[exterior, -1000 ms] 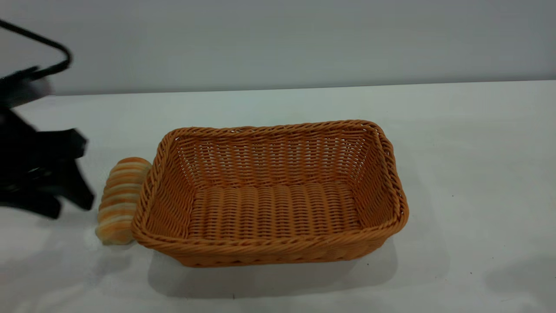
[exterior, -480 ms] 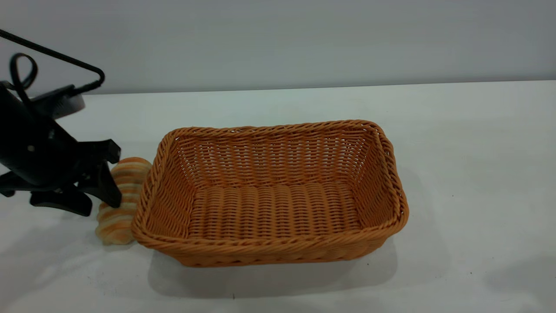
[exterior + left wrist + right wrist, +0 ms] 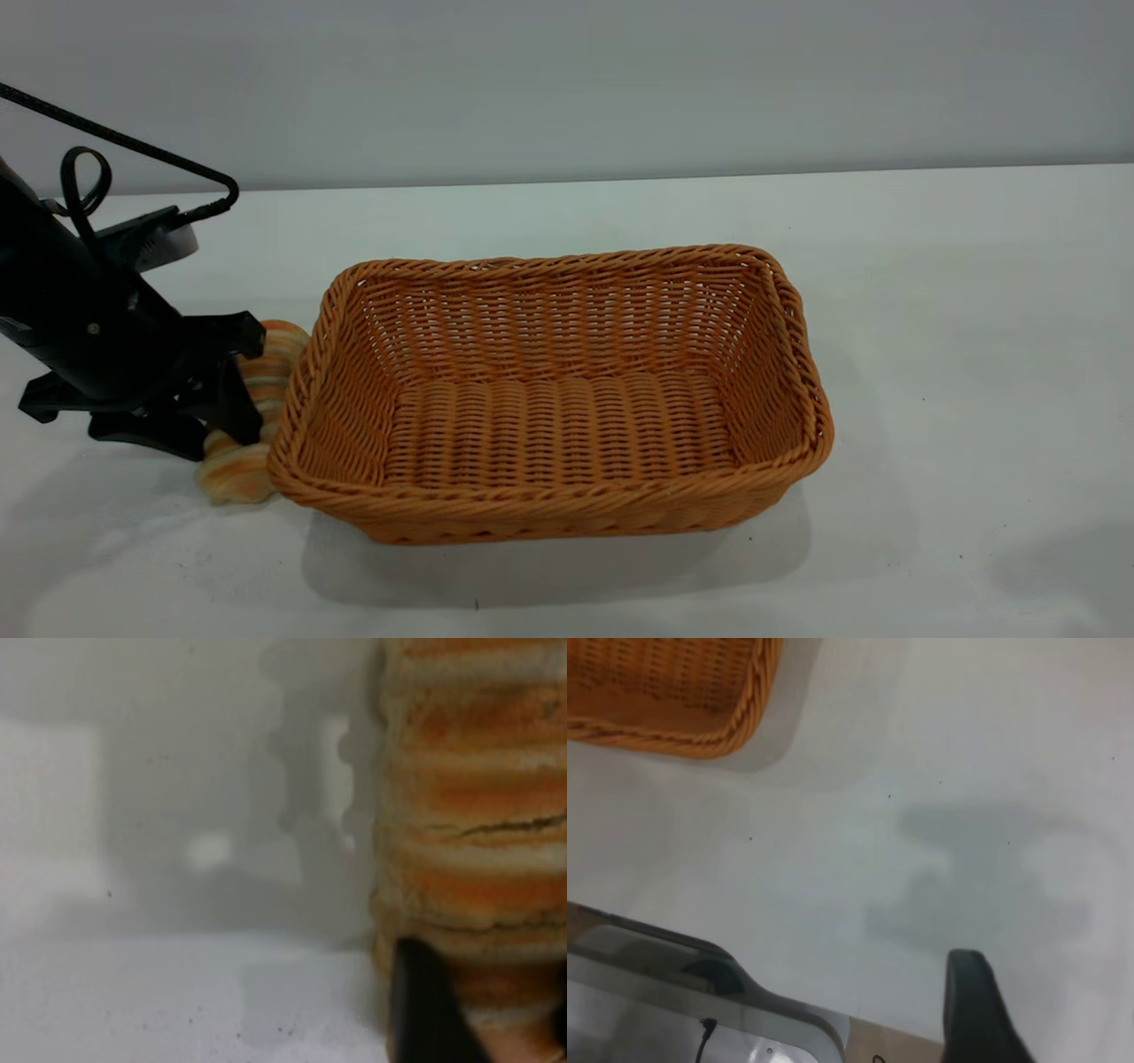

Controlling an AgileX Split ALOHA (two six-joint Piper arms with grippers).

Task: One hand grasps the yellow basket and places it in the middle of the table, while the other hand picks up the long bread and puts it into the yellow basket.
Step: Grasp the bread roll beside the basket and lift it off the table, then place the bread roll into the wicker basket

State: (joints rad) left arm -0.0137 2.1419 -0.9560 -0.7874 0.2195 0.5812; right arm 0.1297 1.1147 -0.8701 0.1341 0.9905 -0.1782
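Nearest the exterior camera lay bare white counter (image 3: 974, 399) with a few tiny dark specks, and on it the shadow of the one yellow basket (image 3: 554, 394), which sat near the middle with its long side across the view. The basket was a large rectangular orange-tan wicker piece with a braided rim, open-weave sloping sides, a ribbed floor, no handle and nothing inside. Just beside its left end, touching or nearly touching the rim, lay the single long bread (image 3: 252, 425), a small oblong loaf with crosswise ridges striped golden-orange and cream, running front to back and much shorter than the basket. That wall of the basket stood tight against the loaf on one side, so only the far flank and the top were free. The left tool (image 3: 217, 412) was down over the middle of the loaf, its black fingers spread with one dark finger (image 3: 232, 403) across the bread and the other low on the counter to its left; it was released, not yet clamped. The left wrist view showed the ridged crust (image 3: 478, 842) close up with one black fingertip (image 3: 430, 1010) against it. Farther back a black cable looped above the left arm before a plain grey wall. The right tool (image 3: 974, 1010) appeared only as one dark finger over bare counter beyond a basket corner (image 3: 682, 700); it was partly open, not clenched.
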